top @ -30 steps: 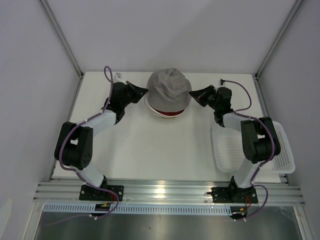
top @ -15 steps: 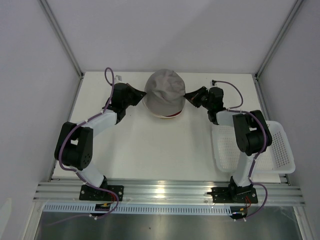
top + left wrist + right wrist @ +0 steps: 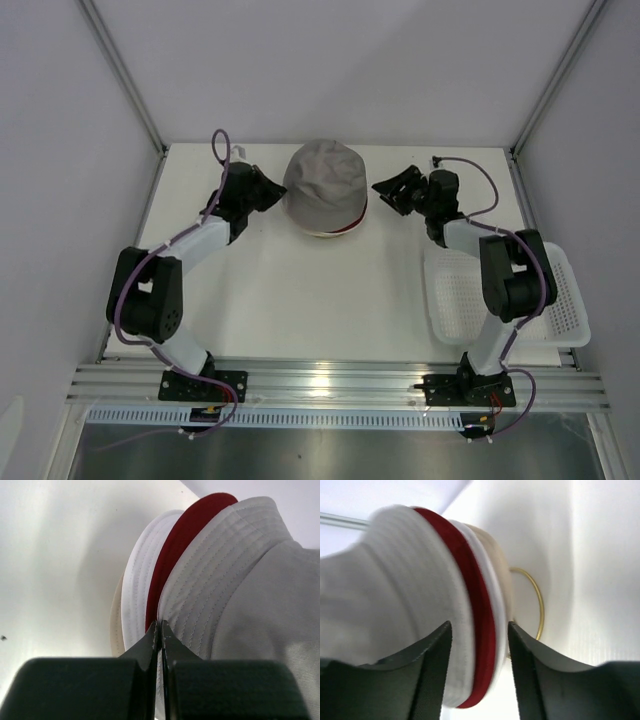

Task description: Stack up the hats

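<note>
- The grey hat (image 3: pixel 325 185) sits on the surface (image 3: pixel 300 290), covering the other three hats.
- Below the grey hat, the dark red hat (image 3: pixel 185 545), the white hat and the beige hat show as layered brims, clearest in the wrist views.
- The left end effector (image 3: pixel 272 190) is at the grey hat's left brim with its fingers pressed together. I cannot tell whether fabric is pinched between them.
- The right end effector (image 3: pixel 392 190) is to the right of the grey hat, not touching it, and gapes wide.
- Only the right wrist view shows a gold ring (image 3: pixel 537 605) under the grey hat's stack.

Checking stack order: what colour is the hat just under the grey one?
The hat just under the grey one is dark red; clearest in the left wrist view.
</note>
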